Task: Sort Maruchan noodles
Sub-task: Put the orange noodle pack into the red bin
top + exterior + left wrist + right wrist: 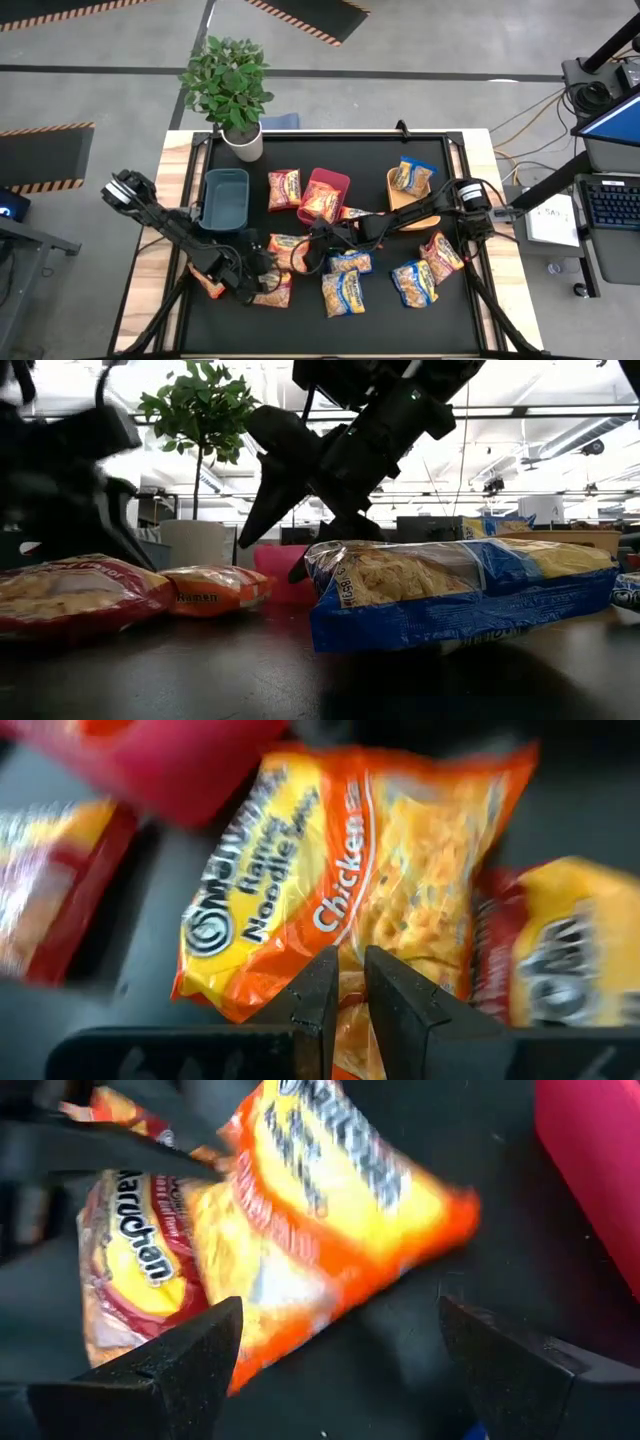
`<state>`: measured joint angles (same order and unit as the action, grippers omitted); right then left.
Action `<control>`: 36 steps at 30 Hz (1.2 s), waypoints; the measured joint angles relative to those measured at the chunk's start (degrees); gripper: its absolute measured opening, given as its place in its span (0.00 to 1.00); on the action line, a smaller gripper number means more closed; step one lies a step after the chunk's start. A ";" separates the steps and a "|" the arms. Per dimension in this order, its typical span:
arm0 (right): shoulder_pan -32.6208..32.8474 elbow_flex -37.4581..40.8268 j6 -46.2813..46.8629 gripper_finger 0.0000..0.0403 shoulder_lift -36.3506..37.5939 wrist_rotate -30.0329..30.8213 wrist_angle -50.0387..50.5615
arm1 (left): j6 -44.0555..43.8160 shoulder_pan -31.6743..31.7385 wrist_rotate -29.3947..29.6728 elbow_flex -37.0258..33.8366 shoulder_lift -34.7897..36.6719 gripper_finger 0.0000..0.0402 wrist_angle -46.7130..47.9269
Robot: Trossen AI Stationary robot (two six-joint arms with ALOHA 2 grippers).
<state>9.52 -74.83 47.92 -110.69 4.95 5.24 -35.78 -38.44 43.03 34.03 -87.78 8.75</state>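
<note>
Maruchan noodle packets lie scattered on the black mat. An orange chicken packet lies mid-table between both grippers. My left gripper comes from the table's left and is shut on it. My right gripper reaches in from the right, open wide, fingers hovering just short of the packet's other side. A red packet lies flat by the left gripper. Several blue packets lie nearer the near edge. My left gripper pinches the orange packet's edge nearest the gripper between its two fingers, which stand almost closed. They come at it slanting from the table's left. In the low view the packet seems to rest on the mat.
Along the far side stand a teal bin, a red bin holding a packet and a tan bin holding a blue packet. A potted plant stands at the far left corner. More packets lie to the right.
</note>
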 joint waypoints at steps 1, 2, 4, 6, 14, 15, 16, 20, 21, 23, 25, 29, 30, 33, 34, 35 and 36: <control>-0.02 0.00 -0.48 0.81 0.00 -0.44 0.10 | 1.47 -0.16 0.13 0.77 0.39 0.10 0.00; 0.00 -0.02 -0.94 0.81 0.04 -0.50 0.02 | 2.48 -0.28 0.55 1.65 0.60 0.10 0.31; 0.08 -0.02 -1.42 0.81 0.30 -0.96 0.44 | 3.37 -0.42 1.58 2.75 0.88 0.10 3.18; 0.09 -0.02 -1.88 0.81 0.87 -1.78 0.47 | 3.24 -0.43 3.05 3.67 0.89 0.10 6.03; 1.32 -0.02 -2.80 0.81 1.70 -2.35 1.20 | -8.13 -0.42 5.16 4.08 0.85 0.10 15.27; 1.45 -0.02 -2.85 0.81 1.73 -2.12 1.44 | -9.03 -0.45 4.83 3.80 0.74 0.10 14.83; 1.63 -0.01 -2.89 0.81 1.73 -1.95 1.84 | -9.51 -0.45 4.32 3.48 0.46 0.10 13.95; 1.62 0.20 -2.79 0.81 1.73 -1.70 1.99 | -9.83 -0.49 3.84 2.72 -0.88 0.10 9.31; 1.62 0.21 -2.79 0.81 1.73 -1.47 1.89 | -9.98 -0.49 3.82 2.68 -1.36 0.10 8.90; 1.60 0.22 -2.79 0.81 1.73 -1.29 1.94 | -10.61 -0.46 3.81 2.53 -2.42 0.10 8.65; 1.60 0.22 -2.70 0.81 1.73 -1.26 1.94 | -11.00 -0.46 3.28 2.53 -3.42 0.10 7.16; 1.65 0.22 -2.26 0.81 1.73 -0.43 2.00 | -10.81 -0.67 2.25 2.58 -4.33 0.10 4.07; 1.64 0.22 -1.74 0.81 1.73 -0.40 2.02 | -10.93 -0.78 2.20 2.59 -4.26 0.10 4.15; 1.64 0.22 -0.80 0.81 1.29 -0.39 1.78 | -11.02 -0.90 1.92 2.59 -3.94 0.10 4.36; 1.69 0.22 -0.52 0.81 0.96 -0.35 1.81 | -11.03 -0.93 1.92 2.57 -3.92 0.10 4.46; 1.70 0.22 -0.29 0.81 0.52 -0.29 1.73 | -11.07 -0.93 1.90 2.57 -3.90 0.10 4.57; 1.74 0.22 0.04 0.81 0.02 -0.28 1.70 | -11.33 -0.95 1.88 2.59 -3.96 0.10 4.78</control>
<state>11.26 -74.61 47.96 -110.67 4.67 6.94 -47.10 -39.40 44.91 36.62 -91.74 13.53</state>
